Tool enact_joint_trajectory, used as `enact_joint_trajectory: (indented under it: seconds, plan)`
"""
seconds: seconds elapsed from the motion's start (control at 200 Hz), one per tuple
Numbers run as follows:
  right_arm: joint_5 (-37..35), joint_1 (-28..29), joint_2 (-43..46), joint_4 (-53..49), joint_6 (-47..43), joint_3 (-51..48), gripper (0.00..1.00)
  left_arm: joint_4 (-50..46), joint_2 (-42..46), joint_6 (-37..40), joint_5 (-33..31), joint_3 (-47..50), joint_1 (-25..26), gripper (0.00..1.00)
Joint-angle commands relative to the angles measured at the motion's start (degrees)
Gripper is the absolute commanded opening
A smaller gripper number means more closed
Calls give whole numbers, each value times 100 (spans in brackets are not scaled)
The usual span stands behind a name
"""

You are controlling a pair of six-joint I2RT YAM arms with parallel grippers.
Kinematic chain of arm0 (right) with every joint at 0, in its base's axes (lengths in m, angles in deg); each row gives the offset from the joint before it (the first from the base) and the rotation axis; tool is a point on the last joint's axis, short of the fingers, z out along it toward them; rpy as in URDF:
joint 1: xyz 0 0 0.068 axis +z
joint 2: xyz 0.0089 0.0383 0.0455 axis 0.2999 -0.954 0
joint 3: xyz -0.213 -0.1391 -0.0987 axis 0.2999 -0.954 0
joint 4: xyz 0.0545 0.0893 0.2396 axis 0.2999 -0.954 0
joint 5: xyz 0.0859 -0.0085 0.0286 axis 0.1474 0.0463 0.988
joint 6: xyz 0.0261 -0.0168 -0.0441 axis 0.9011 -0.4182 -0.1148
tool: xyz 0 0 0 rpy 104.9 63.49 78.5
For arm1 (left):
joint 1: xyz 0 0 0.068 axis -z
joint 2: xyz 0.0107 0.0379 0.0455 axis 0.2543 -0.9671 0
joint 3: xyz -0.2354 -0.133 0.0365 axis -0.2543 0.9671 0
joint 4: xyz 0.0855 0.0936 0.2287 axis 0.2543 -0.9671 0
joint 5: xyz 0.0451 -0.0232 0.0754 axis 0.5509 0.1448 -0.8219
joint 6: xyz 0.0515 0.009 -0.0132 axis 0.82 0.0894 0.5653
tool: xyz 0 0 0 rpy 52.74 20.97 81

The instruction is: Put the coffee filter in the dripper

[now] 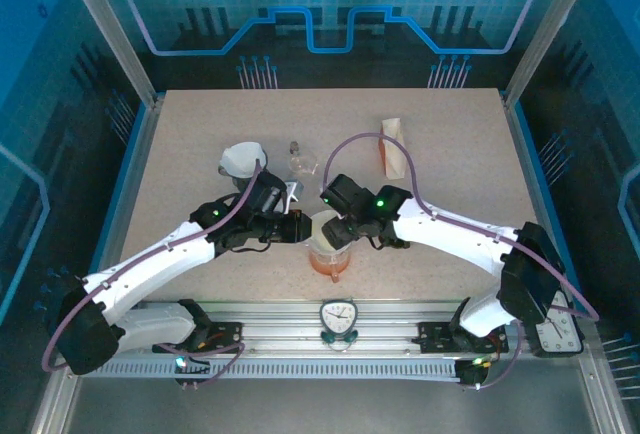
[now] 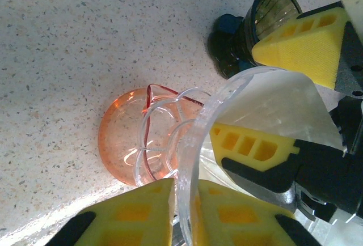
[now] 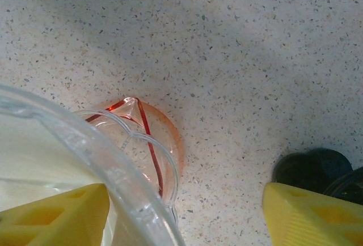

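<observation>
Seating the paper looks like the step in hand: the coffee filter (image 2: 283,101) lies white inside the clear dripper (image 2: 190,144), which sits on an orange glass server (image 2: 119,138) near the middle of the table (image 1: 200,154) in the overhead view. At the bottom of its own wrist view the left gripper (image 2: 182,192) has its yellow pads pinched on the dripper's rim, one inside and one outside, steadying it. The right gripper (image 3: 186,198) has its fingers spread wide. In the left wrist view, one of them reaches into the cone against the paper and the other stands outside the wall at upper right, with nothing clamped between them as far as I can tell.

I judge the task nearly done, though whether the paper sits fully down in the cone is hidden. The next move calls for lifting the right fingers out without dragging the filter along, then easing the left pinch off so the dripper does not tip on the server.

A dark cup-like object (image 2: 227,42) stands just beside the server, close to the right gripper's outer finger. A white cone (image 1: 240,159), a small clear glass piece (image 1: 298,161) and a beige pouch (image 1: 395,149) sit higher in the overhead frame, out of the way
</observation>
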Motion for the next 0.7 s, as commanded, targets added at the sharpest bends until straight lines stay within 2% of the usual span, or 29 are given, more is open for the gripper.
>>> enact_joint_trajectory:
  seconds: [0.0, 0.275, 0.455, 0.695]
  plan:
    - [-113, -30, 103, -29, 58, -38, 73, -153, 26, -27, 61, 110, -42, 21]
    - [-125, -24, 777, 143, 36, -7, 74, -151, 46, -35, 61, 93, -42, 23]
    - [-390, -24, 1295, 217, 130, -164, 74, -146, 79, -59, 61, 58, -44, 24]
    - [-616, -26, 1758, 140, 263, -323, 74, -148, 220, -105, 52, 0, -40, 38]
